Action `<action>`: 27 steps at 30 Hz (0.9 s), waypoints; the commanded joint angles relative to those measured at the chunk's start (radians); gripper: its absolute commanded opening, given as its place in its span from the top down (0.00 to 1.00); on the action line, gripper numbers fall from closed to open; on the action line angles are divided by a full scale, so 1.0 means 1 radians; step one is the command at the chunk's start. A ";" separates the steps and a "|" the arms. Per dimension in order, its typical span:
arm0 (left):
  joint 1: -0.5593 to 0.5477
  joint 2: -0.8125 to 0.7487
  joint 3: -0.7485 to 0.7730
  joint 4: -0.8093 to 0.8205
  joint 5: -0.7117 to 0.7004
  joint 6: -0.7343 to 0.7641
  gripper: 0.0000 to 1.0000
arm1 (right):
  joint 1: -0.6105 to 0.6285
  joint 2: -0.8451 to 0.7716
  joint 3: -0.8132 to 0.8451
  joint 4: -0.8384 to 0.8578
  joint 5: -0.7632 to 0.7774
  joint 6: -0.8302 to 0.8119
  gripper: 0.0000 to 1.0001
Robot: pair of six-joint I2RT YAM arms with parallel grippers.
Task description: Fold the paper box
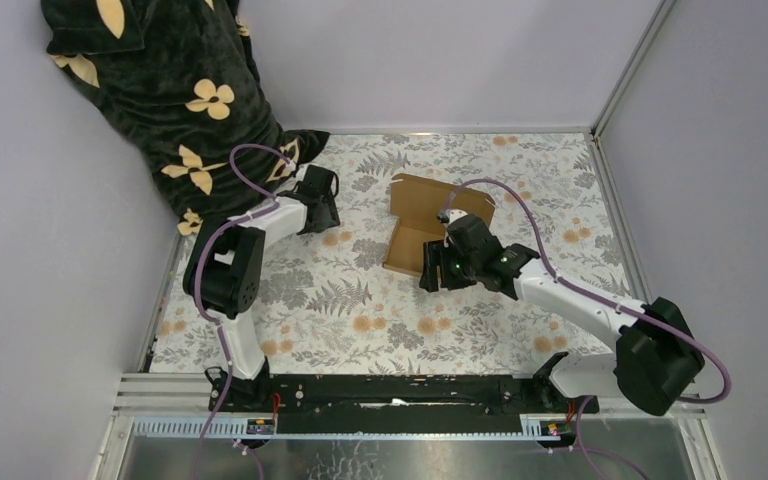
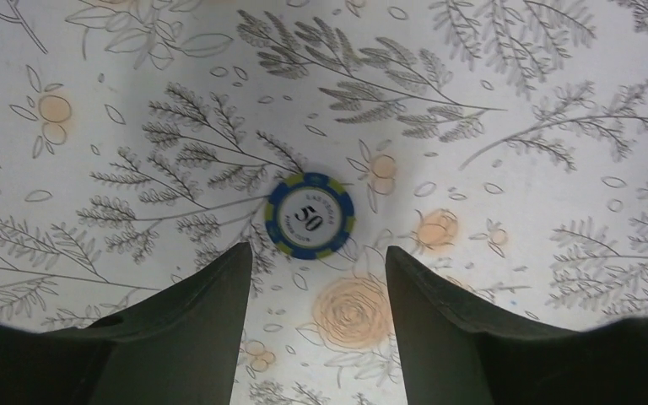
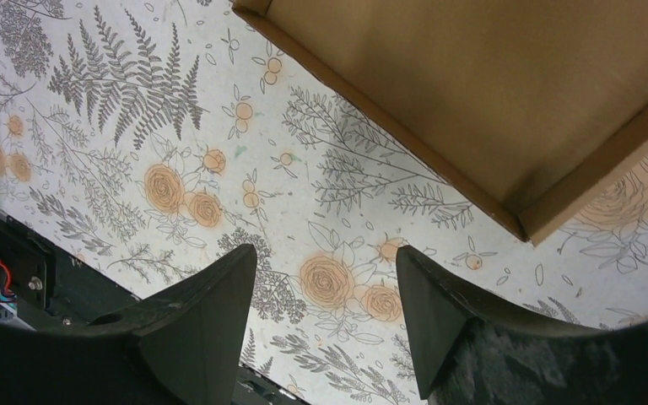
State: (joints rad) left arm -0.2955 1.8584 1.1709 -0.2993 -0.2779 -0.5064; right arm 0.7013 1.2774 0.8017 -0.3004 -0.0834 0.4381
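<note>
The paper box (image 1: 422,205) is plain brown cardboard, a shallow tray with its lid flap standing up at the back, right of the table's centre. In the right wrist view one corner of the box (image 3: 489,93) shows at the upper right. My right gripper (image 1: 436,268) hovers at the box's near edge. Seen from its wrist, the right gripper (image 3: 327,251) is open over the floral cloth with nothing between its fingers. My left gripper (image 1: 320,203) is at the back left, well apart from the box. The left gripper (image 2: 317,249) is open and holds nothing.
A blue poker chip (image 2: 310,215) marked 50 lies on the cloth just beyond the left fingertips. A dark flower-print blanket lies at the back left corner. Grey walls (image 1: 720,150) enclose the floral table cover (image 1: 360,310).
</note>
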 commanded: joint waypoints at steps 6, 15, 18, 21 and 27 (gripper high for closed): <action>0.062 0.050 0.062 0.042 0.069 0.039 0.28 | 0.016 0.077 0.082 0.074 -0.032 -0.007 0.30; 0.062 0.119 0.088 0.035 0.078 0.034 0.25 | 0.020 0.104 0.112 0.063 -0.024 -0.011 0.30; 0.062 0.122 0.084 0.034 0.073 0.034 0.26 | 0.020 0.109 0.113 0.062 -0.025 -0.013 0.30; 0.062 0.118 0.074 0.030 0.077 0.033 0.27 | 0.020 0.108 0.107 0.068 -0.025 -0.008 0.30; 0.062 0.082 0.025 0.027 0.088 0.024 0.30 | 0.021 0.097 0.092 0.078 -0.023 0.005 0.30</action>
State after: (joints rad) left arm -0.2394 1.9526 1.2419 -0.2790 -0.2161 -0.4759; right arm 0.7109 1.3800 0.8719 -0.2523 -0.0986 0.4381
